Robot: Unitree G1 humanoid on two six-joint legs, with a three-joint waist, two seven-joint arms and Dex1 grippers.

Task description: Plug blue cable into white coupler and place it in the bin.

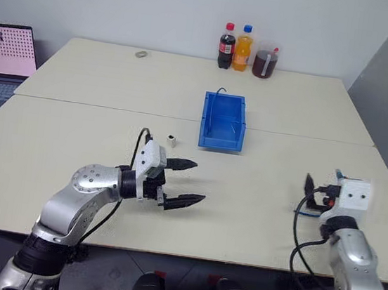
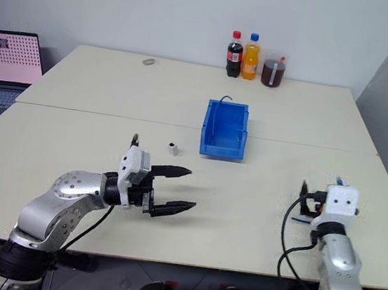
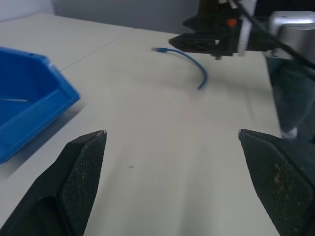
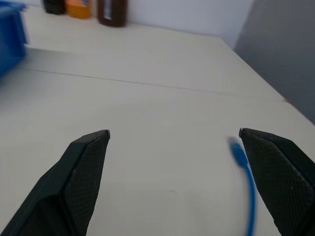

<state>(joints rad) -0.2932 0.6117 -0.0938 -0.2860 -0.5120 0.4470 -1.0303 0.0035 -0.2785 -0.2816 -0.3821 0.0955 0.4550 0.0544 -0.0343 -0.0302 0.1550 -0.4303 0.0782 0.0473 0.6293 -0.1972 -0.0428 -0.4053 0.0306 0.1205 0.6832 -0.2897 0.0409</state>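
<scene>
Thin light-blue cable (image 3: 189, 61) lies curved on the table (image 1: 258, 195), unplugged. Left gripper (image 1: 184, 183) and right gripper (image 4: 174, 162) both spread apart, empty.

pale wall (image 1: 126, 2), two cream tables (image 1: 73, 144) pushed together, laptop (image 1: 3, 58) far left.

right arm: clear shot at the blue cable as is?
Probably yes. The blue cable lies loose on the table just by the right gripper, whose jaws stand open, with nothing between them. It sits toward one finger, so a small sideways shift looks needed.
</scene>
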